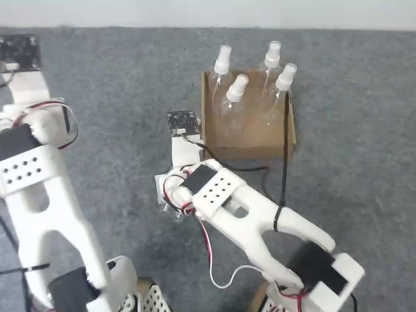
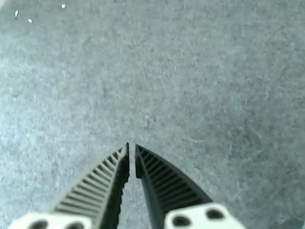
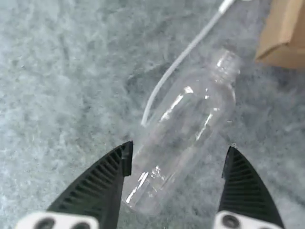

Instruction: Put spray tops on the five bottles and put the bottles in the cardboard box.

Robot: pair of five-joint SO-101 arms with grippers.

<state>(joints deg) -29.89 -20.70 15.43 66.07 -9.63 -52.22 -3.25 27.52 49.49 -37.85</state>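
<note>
On the grey table [image 1: 364, 214], the cardboard box [image 1: 250, 151] stood toward the far edge, holding four upright spray-topped bottles [image 1: 235, 107]. The fifth bottle [image 3: 186, 138] lay uncapped off the box's near-left corner, neck pointing at that corner. In the high view the right arm [image 1: 260, 214] mostly hid it. The right gripper [image 3: 179, 146] straddled its base, jaws wide. The left gripper [image 2: 132, 145] hung over bare table, jaws closed.

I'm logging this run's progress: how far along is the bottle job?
Done: four bottles with spray tops stand in the cardboard box. In hand: the fifth bottle lies on its side on the carpet with a bare neck, between the open jaws of the right gripper. The left gripper is shut and holds nothing. Left: top that bottle and box it.
</note>
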